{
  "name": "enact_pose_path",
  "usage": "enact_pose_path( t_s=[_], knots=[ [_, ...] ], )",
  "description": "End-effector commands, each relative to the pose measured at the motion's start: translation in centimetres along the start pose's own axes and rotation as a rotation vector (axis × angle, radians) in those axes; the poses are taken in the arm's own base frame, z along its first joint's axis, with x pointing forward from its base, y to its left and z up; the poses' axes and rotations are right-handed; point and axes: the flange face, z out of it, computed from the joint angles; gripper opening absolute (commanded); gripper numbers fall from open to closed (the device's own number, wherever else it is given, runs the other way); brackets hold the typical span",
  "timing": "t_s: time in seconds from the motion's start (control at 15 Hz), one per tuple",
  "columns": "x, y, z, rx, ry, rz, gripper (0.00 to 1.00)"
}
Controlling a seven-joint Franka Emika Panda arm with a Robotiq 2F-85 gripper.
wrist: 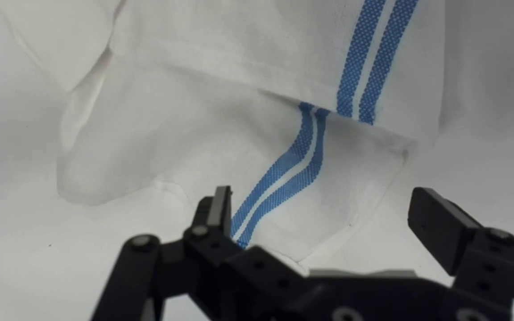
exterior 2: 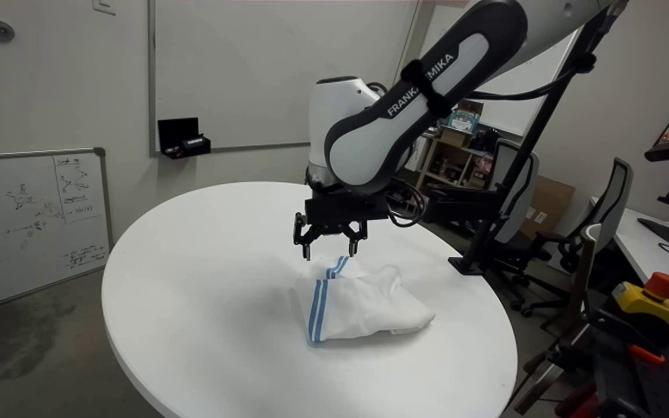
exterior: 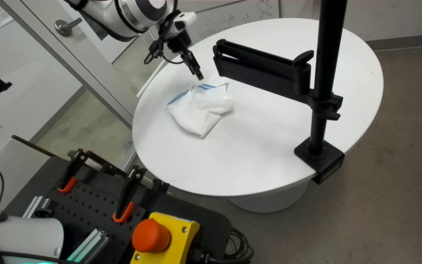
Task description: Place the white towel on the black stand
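"How's the claw (exterior 2: 330, 253)?"
"Hanging with its fingers (wrist: 442, 229) spread wide."
"And the towel (exterior 2: 369, 305)?"
"Below the claw, in a loose heap on the bench (exterior 2: 195, 325)."
"The black stand (exterior: 322, 80)?"
"Well apart from the claw, at the bench's edge."

Clock positions taken on the desk (exterior: 240, 165) in an exterior view. Bare surface, passable, from six to eight o'clock and at two to three. Obstruction: black stand (exterior: 302, 81), base on the rim between four and five, folded arm jutting above toward ten. Fingers (wrist: 439, 228) spread; gap between them open down to the white towel (exterior: 200, 110) at nine. Clearance from fingers to folded arm indeterminable.
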Motion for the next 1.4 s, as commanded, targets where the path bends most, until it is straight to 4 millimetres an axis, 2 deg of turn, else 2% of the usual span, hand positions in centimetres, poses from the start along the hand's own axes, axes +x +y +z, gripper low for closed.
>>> enact_pose_path(
  t_s=[0.0, 0.27, 0.33, 0.4, 0.53, 0.6, 0.87, 1.07, 1.13, 1.33],
  knots=[
    [0.0, -1.4, 1.9, -0.021, -0.037, 0.004, 1.0],
    [-0.4, -1.7, 3.6, -0.052, -0.061, 0.003, 1.0],
    [-0.5, -1.8, 3.9, -0.057, -0.065, 0.0, 0.96],
    [-0.5, -1.8, 4.2, -0.062, -0.07, -0.002, 0.74],
    [-0.6, -1.9, 4.6, -0.069, -0.077, -0.003, 0.69],
    [-0.6, -1.9, 4.8, -0.073, -0.08, -0.003, 0.64],
    [-0.4, -1.6, 5.0, -0.081, -0.088, 0.002, 0.33],
    [-0.3, -1.2, 4.5, -0.077, -0.088, 0.006, 0.08],
    [-0.3, -1.1, 4.2, -0.075, -0.087, 0.008, 0.02],
    [-0.5, -0.5, 3.0, -0.062, -0.1, 0.01, 0.0]
  ],
)
